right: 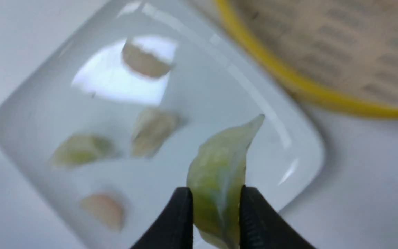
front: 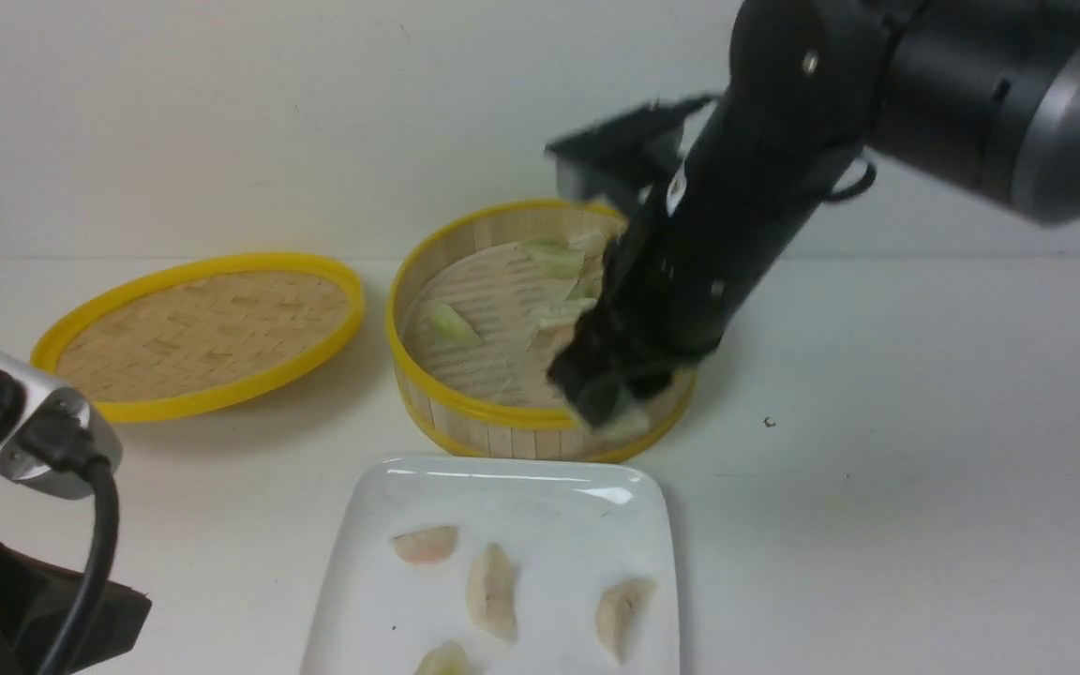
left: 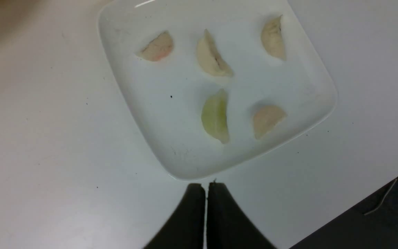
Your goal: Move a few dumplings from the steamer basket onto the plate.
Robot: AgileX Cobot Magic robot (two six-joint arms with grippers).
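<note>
Left jaws: pressed tight together and holding nothing, parked over the desk (left: 47,138) just off the plate's near edge. They look clear of the drop zone, but if they drifted forward they could nudge the plate.
Plate (left: 143,114): sits on the desk just in front of the steamer basket. Five dumplings (left: 214,116) lie spread apart on it. The bare patches are limited, so a careless release could land the next one on top of another. The glossy surface may also let it skid towards the rim.
Held dumpling (right: 219,166): pale green, pinched by one end with most of its body sticking out past the tips. It hangs over the plate, past the basket's near rim.
Right jaws: closed partway on that green dumpling, gripping only a small area. The skin looks soft and slick, so a jerk could let it slide out too soon. Squeezing harder might tear it.
Steamer basket (front: 465,412): its yellow rim sits off to the side of the right jaws. Carrying too low over it could catch a dangling end and pull it free. Several green dumplings (front: 451,323) remain inside.
Lid (front: 202,328): lies well apart on the robot's left and is unlikely to interfere.
</note>
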